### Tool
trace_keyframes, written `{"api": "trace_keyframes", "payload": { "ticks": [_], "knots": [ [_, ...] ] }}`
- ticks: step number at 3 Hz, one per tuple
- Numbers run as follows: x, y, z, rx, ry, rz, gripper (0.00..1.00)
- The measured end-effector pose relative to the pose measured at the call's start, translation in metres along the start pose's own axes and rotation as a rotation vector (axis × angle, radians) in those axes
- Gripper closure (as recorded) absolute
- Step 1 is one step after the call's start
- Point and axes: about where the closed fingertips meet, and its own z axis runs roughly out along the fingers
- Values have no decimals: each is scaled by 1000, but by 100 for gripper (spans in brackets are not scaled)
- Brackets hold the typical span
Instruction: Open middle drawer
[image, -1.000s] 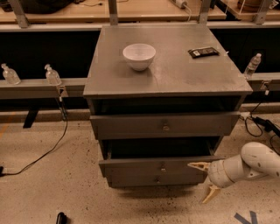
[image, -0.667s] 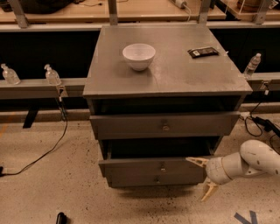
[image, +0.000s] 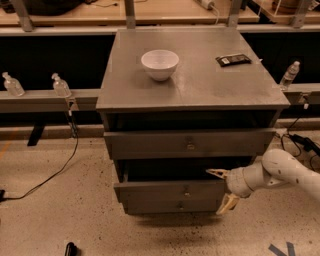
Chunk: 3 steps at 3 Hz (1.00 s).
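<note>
The grey cabinet (image: 192, 80) has three drawer fronts. The middle drawer (image: 160, 191) has a small round knob (image: 186, 191) and stands out a little, with a dark gap above it. My gripper (image: 221, 189) reaches in from the right on a white arm (image: 285, 172). It is open. Its upper finger (image: 216, 173) is level with the drawer front's top edge. Its lower finger (image: 226, 204) hangs by the front's lower right corner. The gripper sits at the right end of the middle drawer front, well right of the knob.
The uppermost drawer front (image: 190, 143) is above, the lowest front (image: 172, 205) below. A white bowl (image: 160, 64) and a dark flat packet (image: 233, 60) lie on the cabinet top. Small bottles (image: 60, 85) stand on a rail behind. Cables (image: 55, 172) run across the floor at left.
My gripper has moved a little to the left, closer in over the right end of the middle drawer front. The drawer itself has not visibly moved.
</note>
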Motion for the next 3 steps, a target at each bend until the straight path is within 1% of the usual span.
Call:
{"api": "trace_keyframes", "payload": {
  "ticks": [1, 2, 3],
  "knots": [
    [22, -17, 18, -17, 21, 43, 17],
    [37, -24, 30, -31, 38, 77, 21],
    [46, -24, 38, -45, 60, 96, 27]
  ]
}}
